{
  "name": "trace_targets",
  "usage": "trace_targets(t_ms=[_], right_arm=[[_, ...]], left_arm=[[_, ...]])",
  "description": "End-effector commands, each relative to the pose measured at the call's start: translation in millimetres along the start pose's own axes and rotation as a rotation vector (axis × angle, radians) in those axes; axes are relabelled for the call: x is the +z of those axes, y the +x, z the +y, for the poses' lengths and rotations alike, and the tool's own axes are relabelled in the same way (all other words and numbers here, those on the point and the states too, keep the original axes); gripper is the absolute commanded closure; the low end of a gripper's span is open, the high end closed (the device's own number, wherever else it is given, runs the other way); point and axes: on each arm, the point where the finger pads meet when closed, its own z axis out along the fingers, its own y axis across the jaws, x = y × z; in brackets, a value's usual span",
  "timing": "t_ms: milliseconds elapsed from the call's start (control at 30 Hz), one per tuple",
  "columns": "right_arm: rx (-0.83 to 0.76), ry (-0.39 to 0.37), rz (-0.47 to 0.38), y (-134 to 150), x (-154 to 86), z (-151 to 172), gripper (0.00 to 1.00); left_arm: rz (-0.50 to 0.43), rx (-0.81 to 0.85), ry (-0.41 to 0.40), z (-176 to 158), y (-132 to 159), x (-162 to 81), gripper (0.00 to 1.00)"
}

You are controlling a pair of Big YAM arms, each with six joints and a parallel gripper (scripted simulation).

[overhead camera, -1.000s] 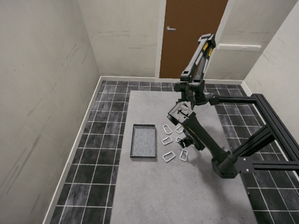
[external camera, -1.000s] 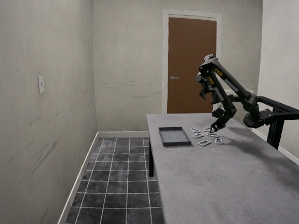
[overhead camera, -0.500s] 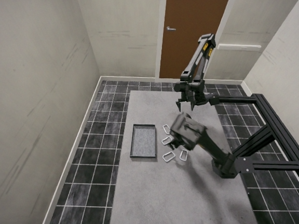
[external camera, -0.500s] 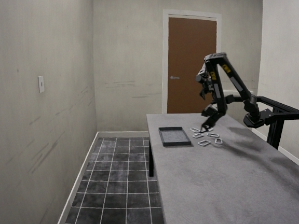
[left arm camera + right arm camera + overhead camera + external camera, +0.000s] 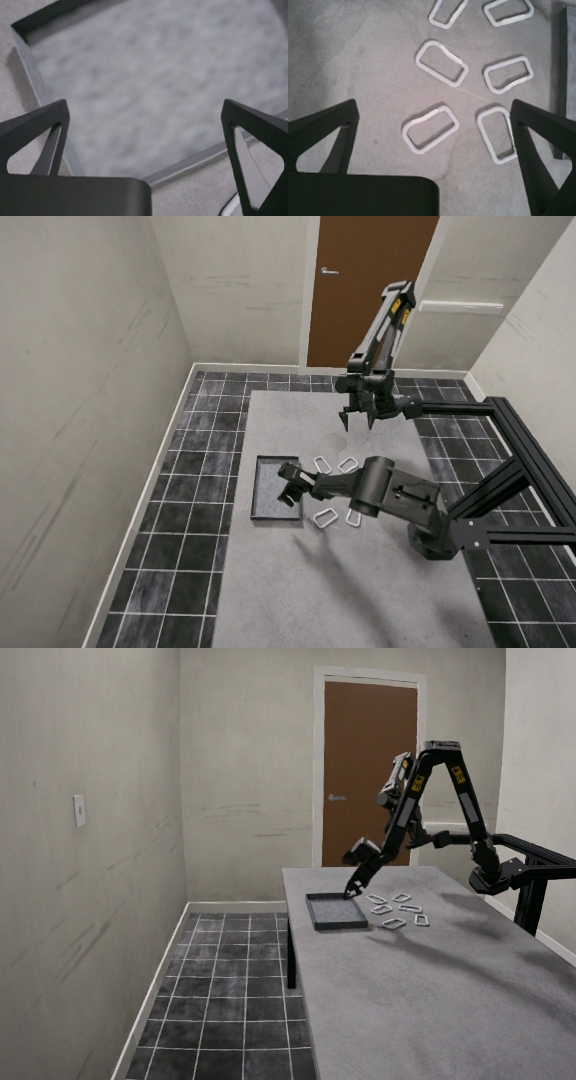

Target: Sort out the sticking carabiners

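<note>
Several white carabiners (image 5: 443, 62) lie in a loose cluster on the table right of the grey tray (image 5: 277, 487); they also show in the exterior view (image 5: 393, 923). The tray (image 5: 160, 87) holds nothing that I can see. My left gripper (image 5: 290, 491) is open and empty, low over the tray's edge nearest the carabiners (image 5: 144, 119). My right gripper (image 5: 357, 421) (image 5: 434, 107) is open and empty, held high above the cluster. The left arm hides some carabiners in the top view.
The tray (image 5: 335, 911) sits near the table's left edge, with a drop to the tiled floor beyond. A black frame (image 5: 520, 456) carrying the arm bases runs along the table's right side.
</note>
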Motion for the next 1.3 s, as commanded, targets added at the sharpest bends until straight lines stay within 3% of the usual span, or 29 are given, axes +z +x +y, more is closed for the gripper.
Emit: trace_targets(t_ms=[0, 500, 533, 567, 733, 867, 933, 1267], right_arm=[[-0.009, 0.018, -0.01, -7, -5, -9, 0.0], [-0.009, 0.018, -0.01, -7, -5, -9, 0.0], [-0.006, 0.034, -0.022, -15, -10, -19, 0.11], [0.024, 0.04, -0.021, -15, -8, -21, 0.17], [0.188, 0.036, 0.029, -11, 10, -28, 0.17], [0.351, 0.052, 0.138, 5, 42, -37, 0.17], [0.351, 0.052, 0.138, 5, 42, -37, 0.17], [0.652, 0.15, 0.371, 56, 111, -40, 0.17]], left_arm=[[0.006, -0.061, -0.033, 20, -21, 14, 0.0], [-0.013, -0.047, -0.032, 17, -32, 15, 0.0], [-0.011, -0.042, -0.031, 18, -34, 15, 0.0], [0.001, -0.008, -0.012, 7, -28, 9, 0.0], [-0.01, 0.119, 0.057, 1, -31, -35, 0.0], [-0.044, 0.247, 0.183, -15, -27, -96, 0.0], [-0.044, 0.247, 0.183, -15, -27, -96, 0.0], [-0.154, 0.495, 0.451, -52, 20, -216, 0.0]])
